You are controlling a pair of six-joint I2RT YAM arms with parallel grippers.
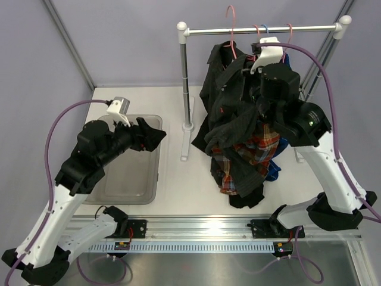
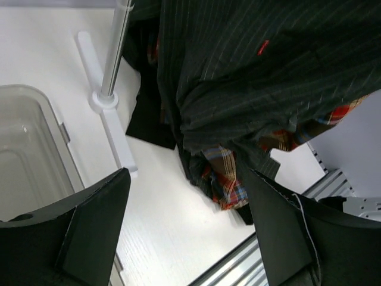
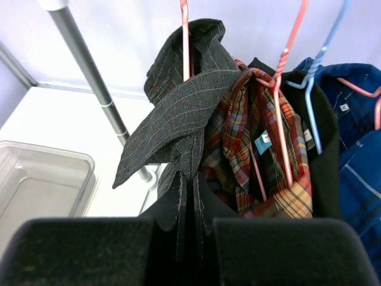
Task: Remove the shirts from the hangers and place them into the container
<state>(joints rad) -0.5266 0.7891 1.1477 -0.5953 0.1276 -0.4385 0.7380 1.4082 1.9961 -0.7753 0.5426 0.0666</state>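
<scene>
The right gripper (image 3: 190, 238) is clenched on the front edge of the charcoal pinstriped shirt (image 3: 178, 113), a fold of cloth pinched between its fingers just below the collar. That shirt hangs on a pink hanger (image 3: 184, 36), its hook lifted clear above the rail (image 1: 262, 28) that stands along the far edge of the tabletop (image 1: 178, 190). Beside it hang the plaid shirt (image 3: 238, 137), the black shirt (image 3: 324, 137) and the blue checked shirt (image 3: 357, 149), each on its own hanger.

The left gripper (image 1: 152, 136) has its fingers spread and holds nothing. It hovers over the far right corner of the container (image 1: 156, 179), which lies empty near the left edge of the tabletop.

The step in hand looks like stripping the first shirt. The next move likely calls for drawing the cloth down and off the hanger's shoulders; the free left arm could steady the hanger or take the other shoulder.
</scene>
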